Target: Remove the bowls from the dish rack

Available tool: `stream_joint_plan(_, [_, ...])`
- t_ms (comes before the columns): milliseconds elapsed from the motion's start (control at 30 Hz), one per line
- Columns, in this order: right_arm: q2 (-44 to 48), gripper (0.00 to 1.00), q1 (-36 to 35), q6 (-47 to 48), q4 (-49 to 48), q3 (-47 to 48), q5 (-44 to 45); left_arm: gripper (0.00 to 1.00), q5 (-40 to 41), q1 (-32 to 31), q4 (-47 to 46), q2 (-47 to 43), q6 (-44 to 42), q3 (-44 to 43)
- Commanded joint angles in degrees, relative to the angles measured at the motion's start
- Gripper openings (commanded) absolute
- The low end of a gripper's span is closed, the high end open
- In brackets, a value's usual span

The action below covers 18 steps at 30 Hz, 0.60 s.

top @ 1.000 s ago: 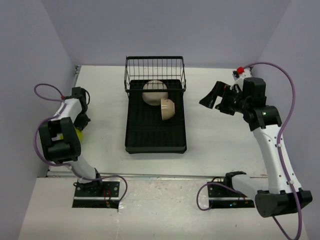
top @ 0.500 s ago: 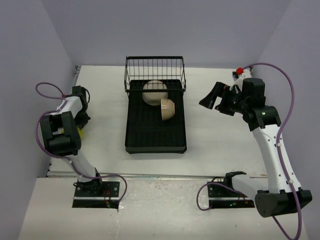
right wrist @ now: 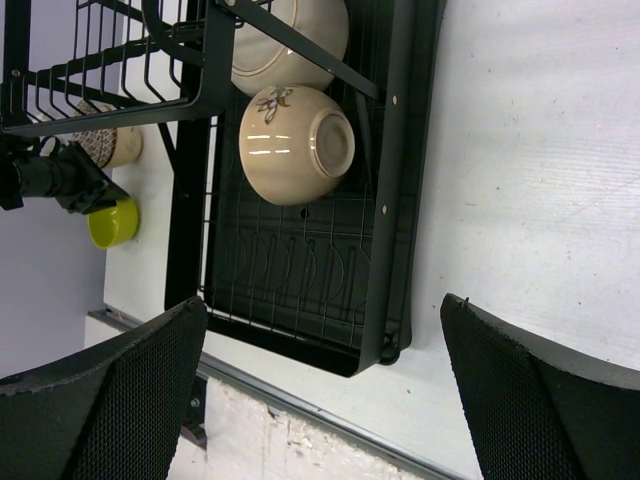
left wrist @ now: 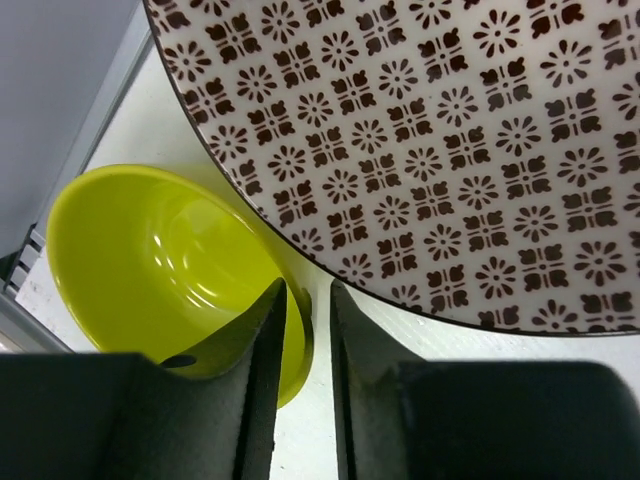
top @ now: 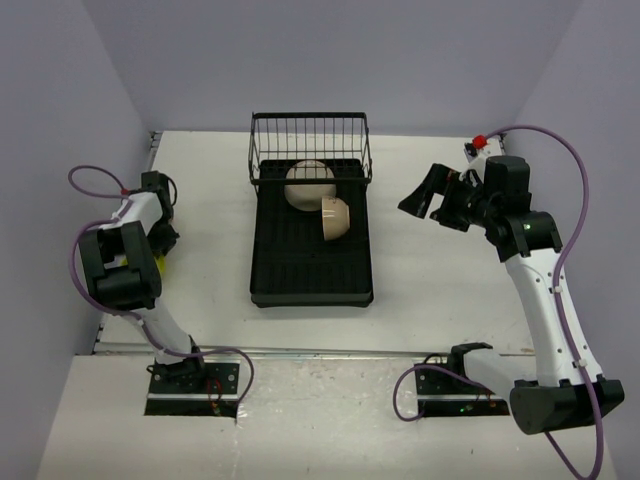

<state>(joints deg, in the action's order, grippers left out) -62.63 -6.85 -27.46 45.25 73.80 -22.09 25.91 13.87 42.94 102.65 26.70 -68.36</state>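
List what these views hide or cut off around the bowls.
- Left wrist view: patterned bowl cut by top and right edges; unclear whether the left gripper pinches the rim of the lime-yellow bowl.
- Top view: left arm covers the patterned bowl and most of the lime-yellow bowl.
- Right wrist view: larger cream bowl cut by top edge, crossed by dish rack wires.

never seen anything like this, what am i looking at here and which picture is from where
Two robot arms stand on a table. One picture looks down from overhead; the other two come from cameras on the wrists. The black rack holds a large cream bowl and a small cream bowl. At the left, a lime bowl and a patterned bowl sit on the table. The left gripper straddles the lime bowl's rim, jaws slightly apart. The right gripper hangs wide open, empty.
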Motion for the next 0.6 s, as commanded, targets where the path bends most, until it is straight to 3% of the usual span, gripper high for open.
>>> stream_joint_plan(0, [0.40, 0.99, -0.27, 0.13, -0.43, 1.87, -0.33, 0.26, -1.12, 0.55, -1.19, -1.93, 0.11, -0.64])
stream_joint_plan(333, [2.69, 0.99, -0.18, -0.31, -0.25, 0.47, -0.59, 0.41, -4.29, 0.55, 0.92, -9.29, 2.21, -0.89])
stream_joint_plan(567, [2.52, 0.99, -0.18, -1.01, 0.01, 1.08, -0.77, 0.50, -16.38, 0.55, 2.41, -18.78, 5.81, -2.48])
